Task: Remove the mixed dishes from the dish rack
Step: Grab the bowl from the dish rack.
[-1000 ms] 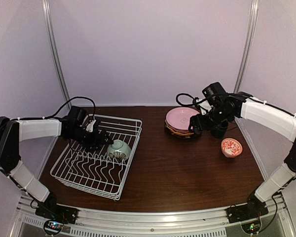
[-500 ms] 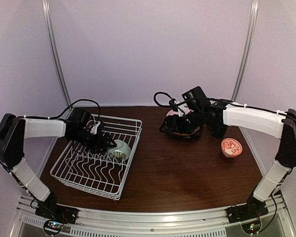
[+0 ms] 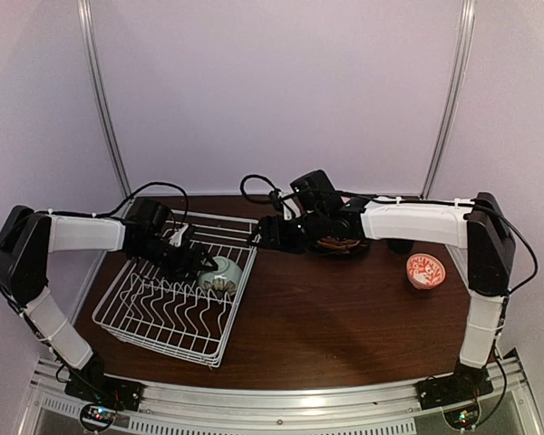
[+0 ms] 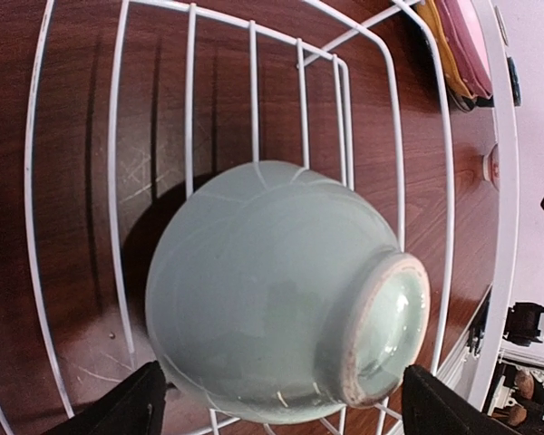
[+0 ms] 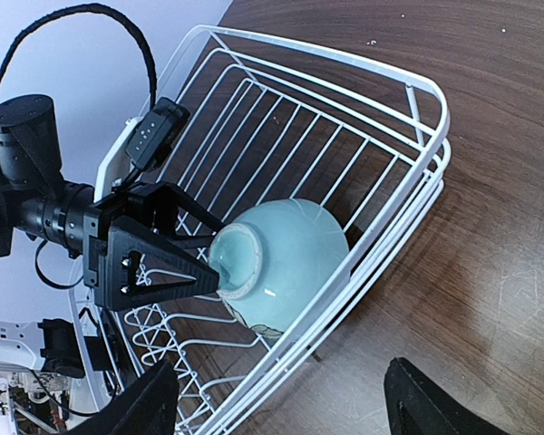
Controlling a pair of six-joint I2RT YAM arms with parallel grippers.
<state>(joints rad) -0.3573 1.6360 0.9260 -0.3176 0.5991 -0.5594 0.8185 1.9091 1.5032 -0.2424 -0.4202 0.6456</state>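
One pale green bowl (image 3: 219, 275) lies tipped on its side in the white wire dish rack (image 3: 163, 317), close to the rack's right wall. My left gripper (image 3: 202, 265) is open inside the rack. Its two fingertips (image 4: 136, 399) straddle the bowl (image 4: 272, 290), and one tip rests against the foot ring. My right gripper (image 3: 265, 237) hovers open just outside the rack's right rim (image 5: 408, 181), looking down at the bowl (image 5: 290, 258), with nothing between its fingers. A stack of plates (image 3: 340, 243) sits at the back, partly hidden by the right arm.
A white-and-red patterned bowl (image 3: 425, 270) stands on the brown table at the right. A dark cup (image 3: 401, 243) sits beside the plate stack. The right forearm stretches across the table's middle at the back.
The right arm has swung left from the plate stack to the rack's right rim. The left gripper has pushed closer around the pale green bowl.
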